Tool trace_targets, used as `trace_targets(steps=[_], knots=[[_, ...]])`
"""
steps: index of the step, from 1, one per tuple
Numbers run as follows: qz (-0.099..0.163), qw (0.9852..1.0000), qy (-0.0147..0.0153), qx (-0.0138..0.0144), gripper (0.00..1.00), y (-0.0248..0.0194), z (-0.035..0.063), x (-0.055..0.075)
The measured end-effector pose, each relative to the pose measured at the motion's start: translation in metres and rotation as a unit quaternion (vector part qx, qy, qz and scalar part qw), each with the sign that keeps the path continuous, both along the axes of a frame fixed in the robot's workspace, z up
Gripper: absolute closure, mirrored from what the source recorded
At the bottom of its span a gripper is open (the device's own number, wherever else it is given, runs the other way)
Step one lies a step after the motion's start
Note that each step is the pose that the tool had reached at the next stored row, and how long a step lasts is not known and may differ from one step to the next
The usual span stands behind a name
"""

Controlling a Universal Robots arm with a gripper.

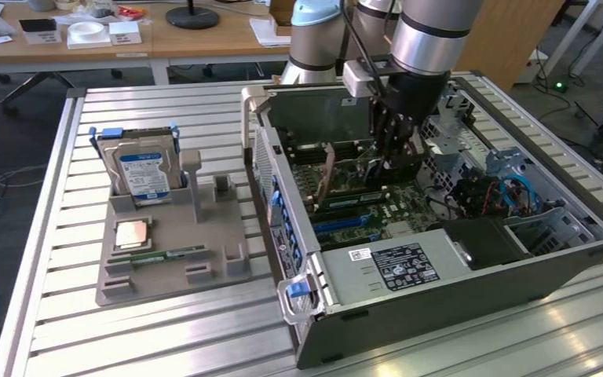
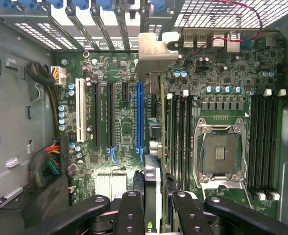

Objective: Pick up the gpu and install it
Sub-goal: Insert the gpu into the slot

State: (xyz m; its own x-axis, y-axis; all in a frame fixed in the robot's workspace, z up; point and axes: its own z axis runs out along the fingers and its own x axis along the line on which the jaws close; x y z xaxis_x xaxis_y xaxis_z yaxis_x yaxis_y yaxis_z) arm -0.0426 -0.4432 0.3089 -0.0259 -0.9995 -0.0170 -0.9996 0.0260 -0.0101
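Observation:
My gripper reaches down into the open computer case over the motherboard. It is shut on the gpu, a thin dark card seen edge-on, with its silvery bracket toward the case's slotted rear wall. The card runs between my black fingers and hangs over the strip between the long blue slot and the black memory slots. I cannot tell whether its lower edge touches the board. In the exterior view the gpu shows as a dark plate below the gripper.
On the slatted table at the exterior view's left, a grey holder carries a hard drive, a green RAM stick and a copper-coloured chip. Inside the case are the processor socket, a power supply and cable bundles.

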Motion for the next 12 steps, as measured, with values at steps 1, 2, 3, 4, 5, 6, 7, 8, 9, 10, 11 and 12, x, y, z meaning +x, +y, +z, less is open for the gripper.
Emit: trace_targets(steps=[1, 2, 3, 4, 5, 6, 7, 8, 9, 10, 11, 12], knots=[[0.0, 1.0, -0.0002, 0.0, 0.74, 0.0, -0.0013, -0.0003], [0.0, 1.0, -0.0003, 0.0, 0.74, 0.0, -0.0025, -0.0006], [0.0, 1.0, -0.0004, 0.0, 0.74, 0.0, -0.0031, -0.0006], [0.0, 1.0, -0.0004, 0.0, 0.74, 0.0, -0.003, -0.0006], [0.0, 1.0, -0.0003, -0.0001, 0.74, 0.0, -0.003, -0.0006], [0.0, 1.0, -0.0004, 0.0, 0.74, 0.0, -0.003, -0.0007], [0.0, 1.0, -0.0004, 0.0, 0.74, 0.0, -0.003, -0.0007], [0.0, 1.0, -0.0004, 0.0, 0.74, 0.0, -0.003, -0.0007], [0.0, 1.0, -0.0004, 0.0, 0.74, 0.0, -0.003, -0.0008], [0.0, 1.0, -0.0004, 0.0, 0.74, 0.0, -0.003, -0.001], [0.0, 1.0, -0.0004, -0.0001, 0.74, 0.0, -0.0031, -0.0013], [0.0, 1.0, -0.0004, 0.0, 0.74, 0.0001, -0.0031, -0.0015]])
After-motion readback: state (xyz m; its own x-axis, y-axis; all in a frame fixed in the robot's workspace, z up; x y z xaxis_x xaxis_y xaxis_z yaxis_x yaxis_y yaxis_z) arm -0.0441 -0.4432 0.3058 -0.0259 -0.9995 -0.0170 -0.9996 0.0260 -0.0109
